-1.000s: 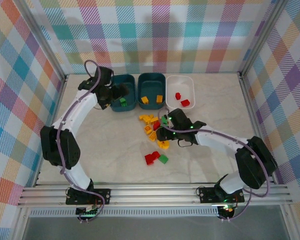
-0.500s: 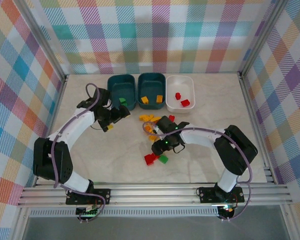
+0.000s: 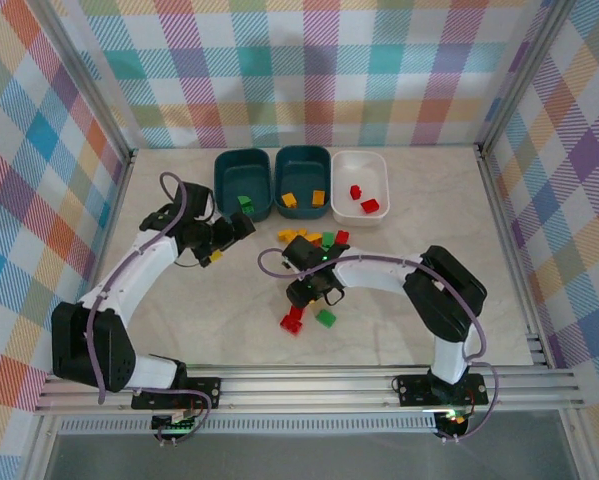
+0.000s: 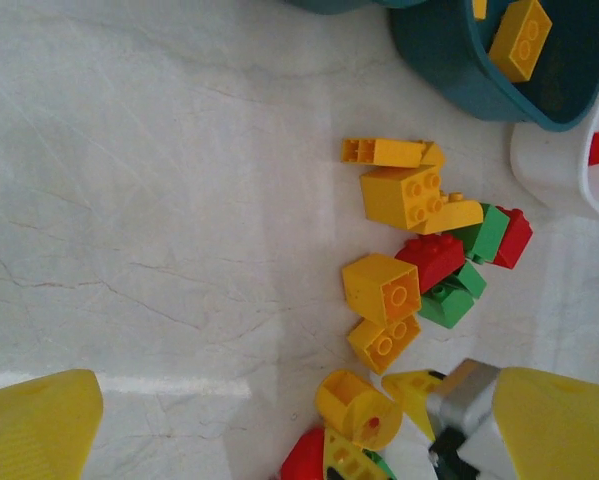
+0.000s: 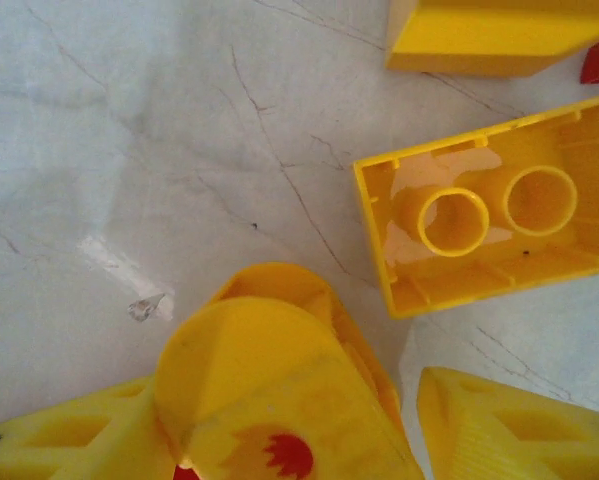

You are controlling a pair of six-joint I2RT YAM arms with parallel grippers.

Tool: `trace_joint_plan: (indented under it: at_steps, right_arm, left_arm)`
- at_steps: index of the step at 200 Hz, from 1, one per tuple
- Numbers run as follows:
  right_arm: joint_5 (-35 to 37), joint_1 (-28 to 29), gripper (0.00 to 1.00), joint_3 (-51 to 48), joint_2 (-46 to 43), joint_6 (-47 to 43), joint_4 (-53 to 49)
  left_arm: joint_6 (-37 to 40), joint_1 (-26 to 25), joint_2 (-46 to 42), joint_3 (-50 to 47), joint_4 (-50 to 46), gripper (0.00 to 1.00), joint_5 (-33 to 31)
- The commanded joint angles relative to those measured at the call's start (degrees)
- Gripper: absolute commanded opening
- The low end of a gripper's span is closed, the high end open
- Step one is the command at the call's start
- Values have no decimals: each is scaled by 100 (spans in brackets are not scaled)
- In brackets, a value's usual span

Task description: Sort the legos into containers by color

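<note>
The right gripper (image 5: 289, 430) sits low over the loose pile in the middle of the tabletop (image 3: 219, 320). Its jaws are partly open on either side of the round yellow lego (image 5: 269, 360), but I cannot tell whether they already pinch it. The left gripper (image 3: 234, 230) hangs spread wide and empty, near the left teal tub (image 3: 220, 178).

To make this pick cleanly, I judge the fingers should centre on the round piece and stay clear of the upturned yellow brick (image 5: 489, 200) just beside it. A round body can squirt out, so they should close firmly, then lift straight up before heading to the middle teal tub (image 3: 303, 151), where the yellow pieces lie.

There are three tubs in a row along the far edge:
- The left teal tub has two green bricks (image 3: 245, 203).
- The middle teal tub has two yellow-orange bricks (image 3: 290, 199).
- The white tub (image 3: 384, 175) has two red bricks (image 3: 369, 206).

About a dozen loose bricks remain, bunched too tightly to count exactly.
</note>
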Motion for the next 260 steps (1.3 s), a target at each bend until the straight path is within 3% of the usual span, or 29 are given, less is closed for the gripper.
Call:
trace_joint_plan:
  at_steps: [1, 44, 95, 127, 149, 172, 204, 260]
  right_arm:
    - [614, 34, 62, -45, 374, -166, -190]
    - [1402, 25, 59, -88, 411, 220, -22]
    - [1334, 25, 39, -606, -221, 763, 336]
    - [1387, 1, 38, -436, -1002, 743, 390]
    - [1483, -313, 39, 58, -1072, 433, 420]
    - [1711, -764, 39, 750, -700, 115, 516]
    - [1377, -1416, 39, 2045, 305, -89, 520]
    - [677, -2072, 39, 4379, 2107, -123, 87]
  left_arm:
    - [33, 56, -284, -260, -56, 100, 72]
    - [-128, 56, -549, -615, 69, 100, 84]
    - [-125, 56, -728, -879, 152, 100, 92]
    - [-271, 54, -785, -1208, 359, 100, 108]
    - [-492, 24, -789, -1503, 552, 100, 227]
    - [-216, -252, -822, -1386, 172, 99, -321]
    - [73, -823, -809, -1180, -325, 99, -994]
    - [-186, -1372, -598, -1532, -141, 99, -1175]
